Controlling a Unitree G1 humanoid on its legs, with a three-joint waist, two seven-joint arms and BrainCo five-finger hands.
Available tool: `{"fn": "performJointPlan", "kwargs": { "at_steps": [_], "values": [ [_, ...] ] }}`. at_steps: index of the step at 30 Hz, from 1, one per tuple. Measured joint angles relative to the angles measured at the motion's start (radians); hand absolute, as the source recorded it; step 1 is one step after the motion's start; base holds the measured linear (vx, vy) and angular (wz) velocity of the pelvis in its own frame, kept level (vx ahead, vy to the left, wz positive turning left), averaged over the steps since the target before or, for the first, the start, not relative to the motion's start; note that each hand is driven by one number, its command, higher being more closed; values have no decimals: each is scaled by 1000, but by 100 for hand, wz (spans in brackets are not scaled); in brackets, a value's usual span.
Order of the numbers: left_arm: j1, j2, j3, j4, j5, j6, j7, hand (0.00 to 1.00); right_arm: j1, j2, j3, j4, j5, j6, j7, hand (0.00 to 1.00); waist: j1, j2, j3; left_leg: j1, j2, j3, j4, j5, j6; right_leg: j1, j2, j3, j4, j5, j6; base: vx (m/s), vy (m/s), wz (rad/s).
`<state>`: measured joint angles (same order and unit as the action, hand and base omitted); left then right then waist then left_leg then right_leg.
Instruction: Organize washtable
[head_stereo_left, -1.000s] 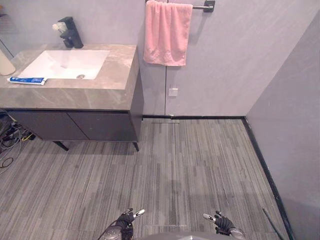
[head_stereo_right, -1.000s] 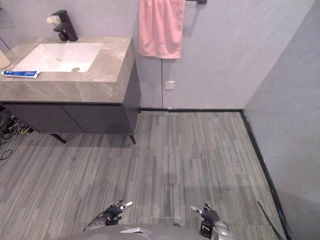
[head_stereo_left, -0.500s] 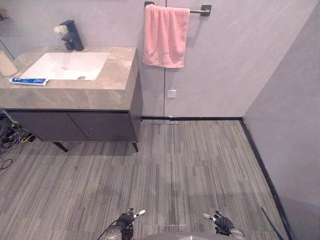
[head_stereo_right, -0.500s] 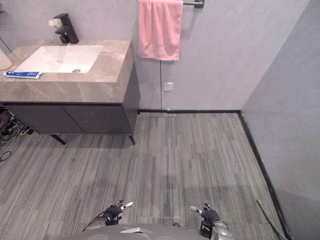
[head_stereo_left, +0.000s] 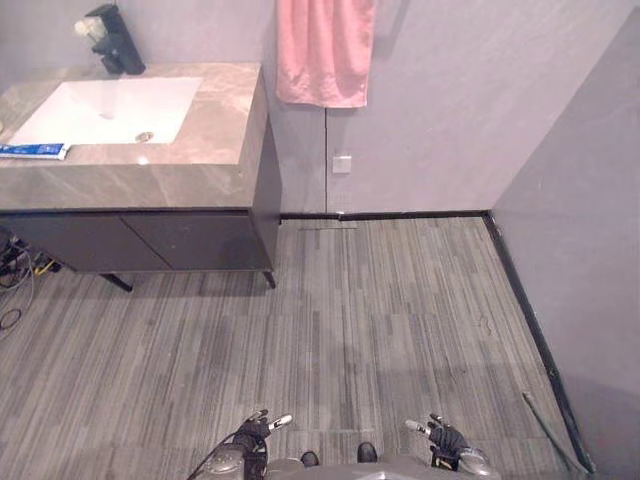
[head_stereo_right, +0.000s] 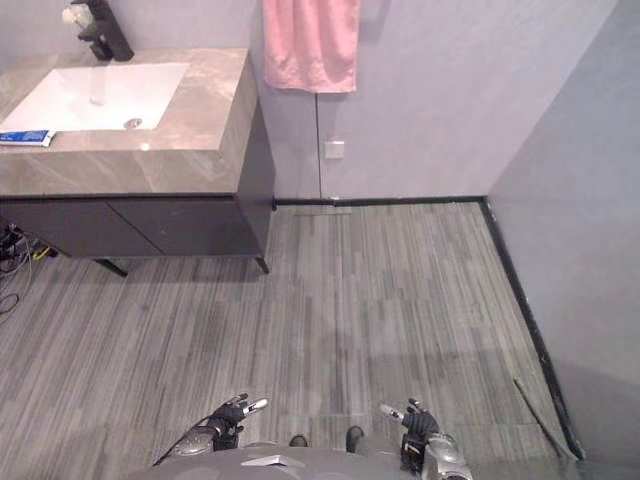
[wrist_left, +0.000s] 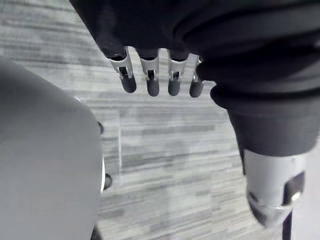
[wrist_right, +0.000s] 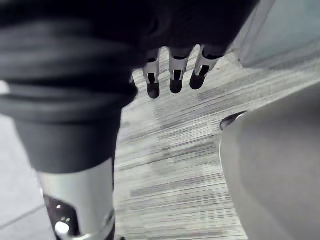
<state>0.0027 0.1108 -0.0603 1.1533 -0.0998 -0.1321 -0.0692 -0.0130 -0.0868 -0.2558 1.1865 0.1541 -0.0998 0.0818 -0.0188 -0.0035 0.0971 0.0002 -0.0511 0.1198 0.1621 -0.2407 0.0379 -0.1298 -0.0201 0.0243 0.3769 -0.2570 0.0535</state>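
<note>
- The counter (head_stereo_left: 200, 170) carries a white sink (head_stereo_left: 100, 110).
- A pink towel (head_stereo_left: 322, 55) hangs just beside the counter.
- The left hand (head_stereo_left: 255, 430) and right hand (head_stereo_left: 447, 441) hang well apart from the counter, fingers (wrist_left: 152, 86) relaxed, holding nothing.
- The tube (head_stereo_left: 30, 151) lies on the counter.

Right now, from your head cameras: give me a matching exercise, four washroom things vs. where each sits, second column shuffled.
1. towel
2. faucet
3. tube
4. wall plate

A. behind the basin
B. on the counter, at the basin's front left
C. hanging on the wall, right of the counter
D. on the wall, below the towel

Pairs: 1-C, 2-A, 3-B, 4-D
</note>
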Motion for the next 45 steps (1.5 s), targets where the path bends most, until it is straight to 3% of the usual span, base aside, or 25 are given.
{"fn": "performJointPlan", "kwargs": {
  "at_steps": [2,4,6,8,11,12,13,14,15,16,17,19,21,22,24,27,29,30,32,33,34,36,39,41,45],
  "values": [
    [-11,3,-18,-11,0,-1,1,0,2,8,-50,-24,65,-4,0,0,-4,4,28,-13,-24,-20,62,-53,20,-163,-22,13,351,2,22,52,106,25],
    [-15,8,-16,-14,7,1,5,0,-4,14,-62,-56,103,-9,0,0,-18,-4,55,-2,-30,-41,110,-96,26,-282,-17,20,552,-14,-11,148,24,27],
    [-21,11,-15,-15,9,2,14,0,-15,9,-72,-48,103,-9,-5,0,-13,-7,75,46,-26,-46,84,-107,39,-338,-9,-1,514,-21,-11,246,-54,11],
    [-32,10,-17,-15,8,2,20,0,-27,8,-77,-46,106,-10,-9,0,-27,5,85,103,5,-51,26,-122,32,-370,19,-40,255,13,-2,182,-127,3],
    [-69,7,-20,-16,10,0,19,0,-29,8,-106,-40,102,-5,-18,0,-67,16,92,207,42,-84,-95,-95,-16,-395,44,-96,-109,243,-15,148,-189,32],
    [-77,3,-28,-14,16,-1,15,0,-20,9,-125,-35,101,-2,-18,0,-78,20,87,223,58,-101,-76,-93,-30,-386,54,-86,-113,385,-83,470,-347,33],
    [-84,-3,-26,-13,29,0,12,0,-23,7,-140,-35,101,-1,-16,0,-76,29,90,222,76,-103,-57,-92,-46,-391,67,-102,-82,374,-133,635,-382,22],
    [-107,-10,-16,-17,50,-1,3,0,-46,8,-189,-29,100,0,-14,0,-80,41,97,197,77,-106,13,-19,-115,-424,51,-111,53,303,-171,498,-299,18],
    [-119,-23,-11,-18,50,-1,2,0,-45,3,-200,-26,99,-1,-13,0,-84,42,104,200,68,-109,47,26,-114,-443,31,-129,150,268,-205,410,-311,31],
    [-104,-39,8,-15,48,-1,4,0,-33,-9,-204,-24,98,1,-5,0,-87,63,94,185,72,-112,170,80,-111,-442,50,-157,191,196,-167,165,-234,30],
    [-84,-38,16,-16,48,0,4,0,-22,-7,-193,-24,98,2,-4,0,-93,66,79,159,71,-117,278,102,-118,-390,61,-151,91,218,-159,126,-300,18],
    [-53,-71,51,-31,39,0,11,0,-14,-46,-131,-39,92,2,-4,0,-77,136,64,-27,116,-141,773,212,-167,-273,127,-149,48,130,-209,285,-248,-17],
    [-47,-56,61,-41,40,3,12,0,-49,-46,-68,-39,90,3,-4,0,-67,102,90,-129,137,-98,992,202,-152,-172,135,-112,29,98,-215,222,-204,-45],
    [-30,-49,61,-50,40,3,14,0,-72,-50,-21,-39,90,1,-4,0,-40,75,106,-180,158,-60,1067,168,-113,-75,139,-71,-14,98,-216,-16,-202,-73],
    [-29,-29,70,-82,38,-5,16,0,-102,-62,5,-44,67,-5,-8,0,-8,53,113,-273,160,-38,1027,107,-94,31,132,-23,-79,96,-212,-110,-164,-67],
    [-24,-32,113,-88,3,-12,23,0,-158,-82,17,-49,50,-6,-22,0,5,59,120,-398,152,-12,609,57,-83,165,122,35,-169,67,-172,136,-60,-51],
    [-6,-41,123,-86,-3,-21,32,0,-148,-97,24,-58,50,-11,-28,0,9,68,111,-373,107,-7,179,123,-105,253,110,73,-230,32,-161,41,61,-46],
    [2,-45,125,-90,-4,-23,33,0,-138,-103,28,-60,50,-13,-30,0,16,76,104,-371,99,-7,105,153,-106,271,109,82,-239,12,-165,35,230,-50],
    [5,-50,138,-89,-11,-28,38,0,-91,-108,35,-91,24,-12,-31,0,25,76,90,-399,59,25,152,181,-39,327,90,89,-217,-66,-155,328,275,-34],
    [22,-55,140,-80,-11,-28,40,0,-63,-108,48,-89,10,-10,-32,0,30,74,59,-393,26,52,140,248,25,342,87,111,-172,-98,-139,664,126,-14],
    [22,-42,142,-69,-9,-28,40,0,-54,-87,58,-84,11,-6,-35,0,22,28,28,-353,-16,72,116,281,49,325,48,138,-93,-130,-118,687,45,-16],
    [18,-36,132,-62,-9,-27,38,0,-40,-67,57,-75,11,-8,-25,0,22,10,5,-293,-31,61,64,255,79,242,58,189,107,-90,-75,605,-31,1],
    [31,-29,120,-44,-10,-20,39,0,-20,-54,56,-59,4,-8,-3,0,23,16,3,-166,-29,34,22,252,81,193,66,199,320,-83,-28,471,-73,-2],
    [32,-29,87,-44,-10,-20,38,0,7,-47,55,-53,-20,-9,2,0,21,27,-5,-86,-10,11,-18,251,82,126,59,182,399,-88,-36,302,-133,7],
    [4,-36,47,-44,-11,-23,39,0,7,-47,57,-47,-20,-7,2,0,15,75,-9,-23,78,-4,-83,228,44,-42,-19,64,299,-102,-43,135,-175,-6]
  ]
}}
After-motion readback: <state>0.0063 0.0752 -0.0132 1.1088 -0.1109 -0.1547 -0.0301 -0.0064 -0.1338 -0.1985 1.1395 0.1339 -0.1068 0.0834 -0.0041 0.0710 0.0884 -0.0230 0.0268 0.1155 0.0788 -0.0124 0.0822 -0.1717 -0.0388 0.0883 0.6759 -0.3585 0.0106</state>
